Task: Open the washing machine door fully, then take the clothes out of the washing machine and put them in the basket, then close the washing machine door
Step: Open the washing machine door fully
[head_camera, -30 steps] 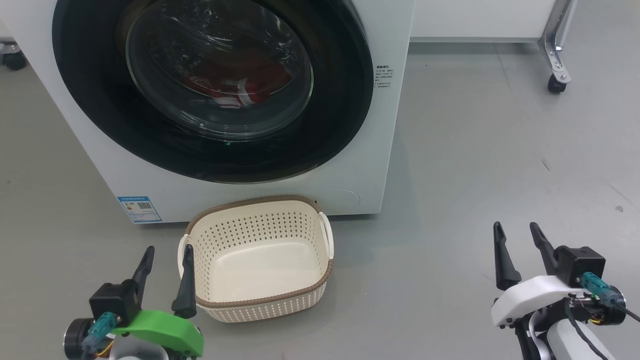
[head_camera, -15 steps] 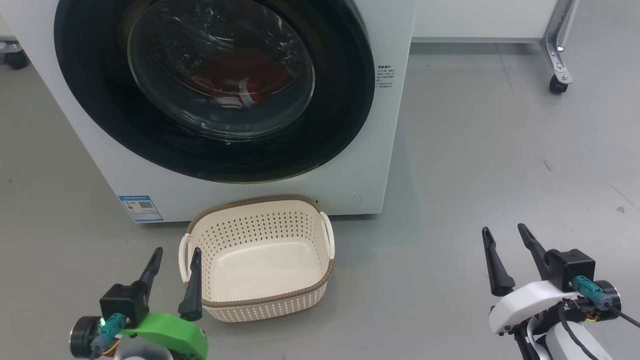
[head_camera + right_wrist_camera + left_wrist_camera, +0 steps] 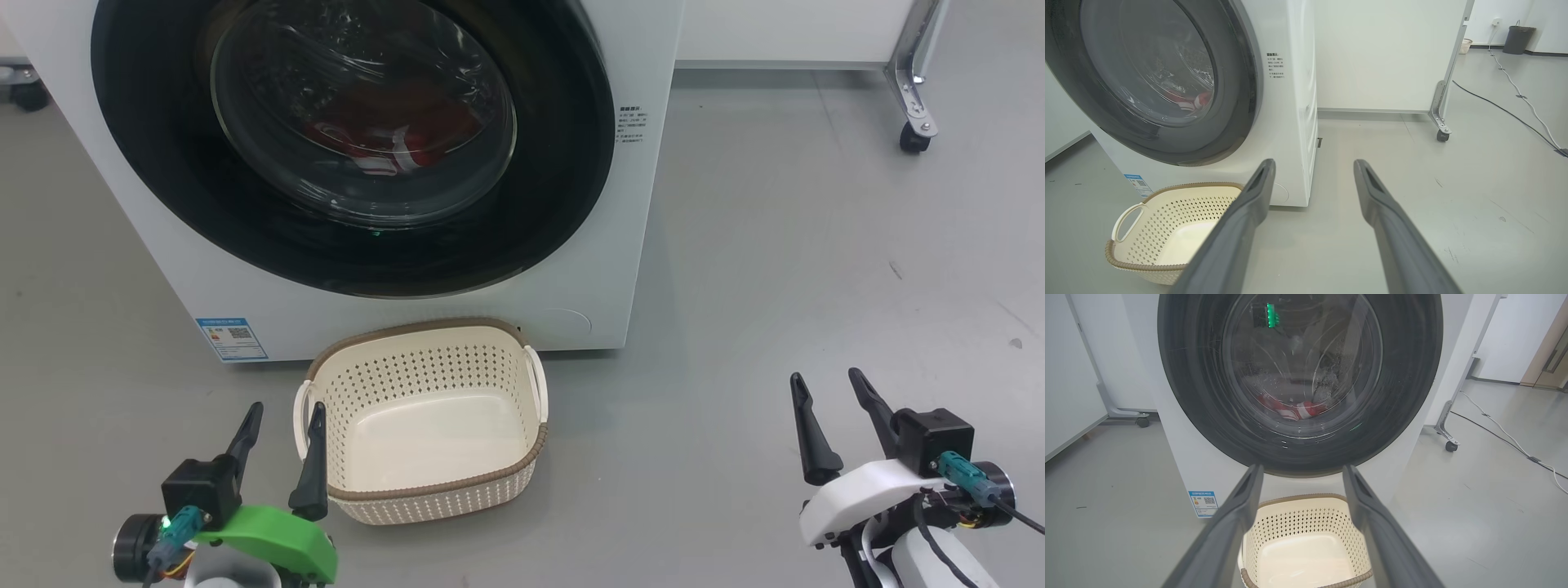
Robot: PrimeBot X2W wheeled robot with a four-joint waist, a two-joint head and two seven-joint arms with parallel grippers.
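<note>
grey floor (image 3: 775, 245) | door (image 3: 163, 204) closed | left tool (image 3: 288, 406) spread beside basket (image 3: 424, 325) rim | right tool (image 3: 824, 375) spread, apart

White front-loading washing machine (image 3: 629, 269) standing on grey floor, blue label showing at its lower left corner. Washing machine door (image 3: 563, 188) sitting shut, glossy black rim ringing a bulging glass bowl. Clothes (image 3: 384, 139), red with white stripes, lying low behind the glass. Basket (image 3: 441, 505), cream, perforated, brown-rimmed, sitting upright and empty just before the machine's base
</note>
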